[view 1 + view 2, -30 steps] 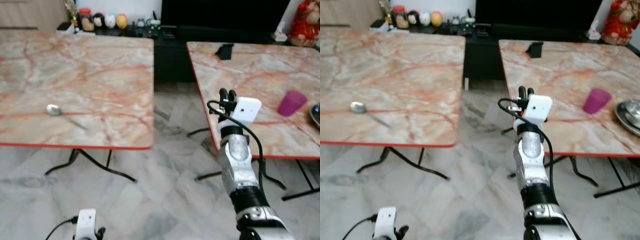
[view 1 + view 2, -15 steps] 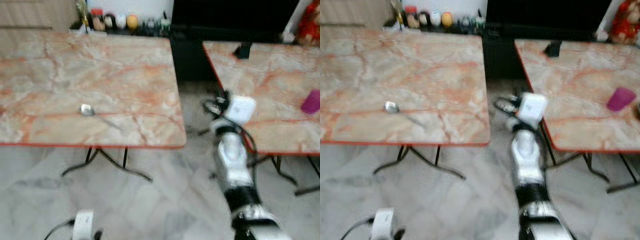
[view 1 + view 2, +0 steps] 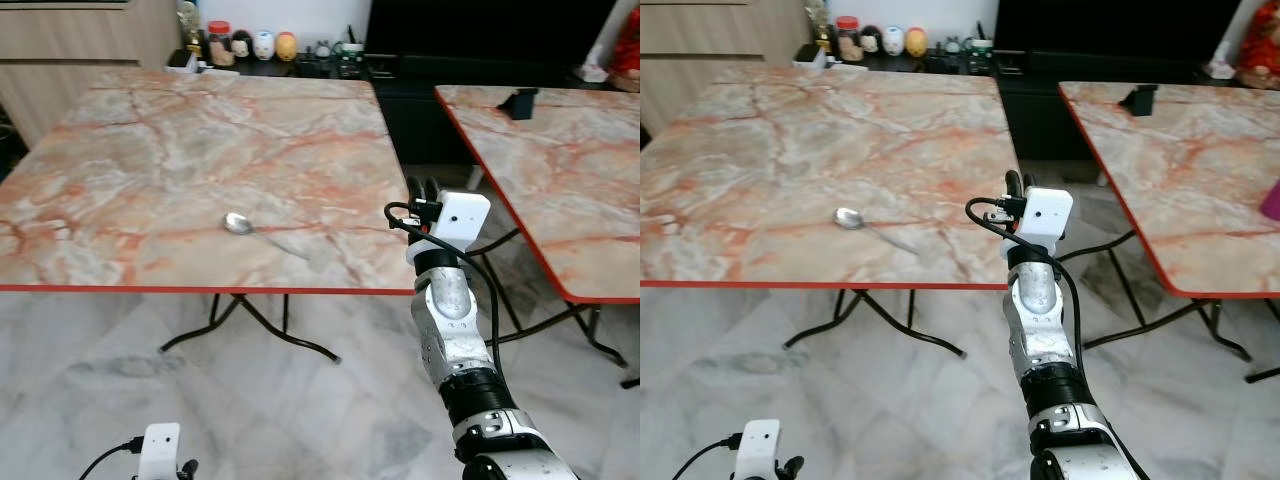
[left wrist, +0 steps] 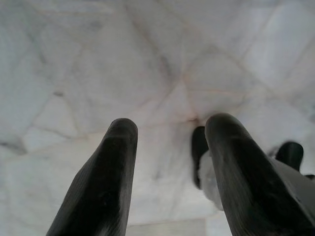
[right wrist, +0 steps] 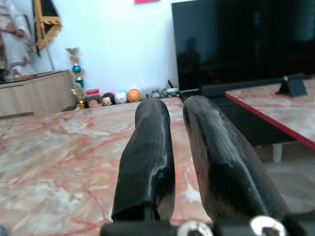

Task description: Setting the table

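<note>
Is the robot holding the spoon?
No, the spoon lies alone on the table, away from the right gripper.

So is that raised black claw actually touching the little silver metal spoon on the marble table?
Apart. In the left eye view the right end effector hovers at the table's edge, bare marble between it and the spoon.

- No words, labels, brand marks, numbers or signs can be read anywhere in these pictures.
- The small jars and figurines (image 3: 262,44) on the low cabinet behind the desk (image 3: 150,130) are too small and blurred to show any lettering.
</note>
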Controlling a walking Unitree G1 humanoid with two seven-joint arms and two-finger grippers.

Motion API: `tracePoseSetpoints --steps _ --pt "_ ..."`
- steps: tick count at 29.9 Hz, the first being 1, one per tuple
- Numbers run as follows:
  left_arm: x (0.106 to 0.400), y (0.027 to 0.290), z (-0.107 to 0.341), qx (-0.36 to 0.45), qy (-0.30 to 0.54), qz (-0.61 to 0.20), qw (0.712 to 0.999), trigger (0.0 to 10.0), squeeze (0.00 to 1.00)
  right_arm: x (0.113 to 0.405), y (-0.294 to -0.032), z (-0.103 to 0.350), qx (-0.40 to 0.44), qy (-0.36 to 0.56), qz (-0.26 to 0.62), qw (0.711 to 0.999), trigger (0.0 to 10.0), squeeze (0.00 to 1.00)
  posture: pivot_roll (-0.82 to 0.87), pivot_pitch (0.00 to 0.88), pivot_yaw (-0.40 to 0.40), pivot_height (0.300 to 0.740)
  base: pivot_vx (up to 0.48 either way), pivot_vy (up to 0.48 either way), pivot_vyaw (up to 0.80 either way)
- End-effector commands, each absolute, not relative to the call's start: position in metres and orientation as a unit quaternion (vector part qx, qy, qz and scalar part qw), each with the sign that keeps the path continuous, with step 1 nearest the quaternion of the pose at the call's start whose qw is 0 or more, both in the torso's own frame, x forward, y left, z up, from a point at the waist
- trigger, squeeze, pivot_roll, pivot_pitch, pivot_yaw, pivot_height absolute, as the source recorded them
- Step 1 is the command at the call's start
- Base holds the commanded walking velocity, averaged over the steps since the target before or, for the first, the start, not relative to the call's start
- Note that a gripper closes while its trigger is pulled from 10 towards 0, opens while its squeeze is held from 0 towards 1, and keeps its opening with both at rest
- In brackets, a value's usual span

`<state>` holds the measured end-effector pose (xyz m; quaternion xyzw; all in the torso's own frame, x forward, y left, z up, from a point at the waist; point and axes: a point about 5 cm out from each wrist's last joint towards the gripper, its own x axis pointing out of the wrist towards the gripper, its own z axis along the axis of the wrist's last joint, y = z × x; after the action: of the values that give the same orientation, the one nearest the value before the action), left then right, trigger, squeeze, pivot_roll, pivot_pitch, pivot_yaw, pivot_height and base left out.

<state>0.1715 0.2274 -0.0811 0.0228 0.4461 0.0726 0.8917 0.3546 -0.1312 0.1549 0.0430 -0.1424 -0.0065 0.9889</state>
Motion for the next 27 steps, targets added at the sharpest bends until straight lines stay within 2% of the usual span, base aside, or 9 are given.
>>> tracePoseSetpoints --steps 1,27 --pt "0.1681 0.2213 -0.0843 0.019 0.456 0.064 0.887 10.0 0.00 0.3548 -0.1391 0.1535 0.044 -0.139 -0.020 0.989 10.0 0.00 0.01 0.000 -0.039 0.740 0.000 0.334 0.00" --pt "0.1692 0.2212 -0.0839 0.019 0.456 0.066 0.888 10.0 0.00 0.3550 -0.1393 0.1531 0.043 -0.138 -0.019 0.989 10.0 0.00 0.01 0.000 -0.039 0.740 0.000 0.334 0.00"
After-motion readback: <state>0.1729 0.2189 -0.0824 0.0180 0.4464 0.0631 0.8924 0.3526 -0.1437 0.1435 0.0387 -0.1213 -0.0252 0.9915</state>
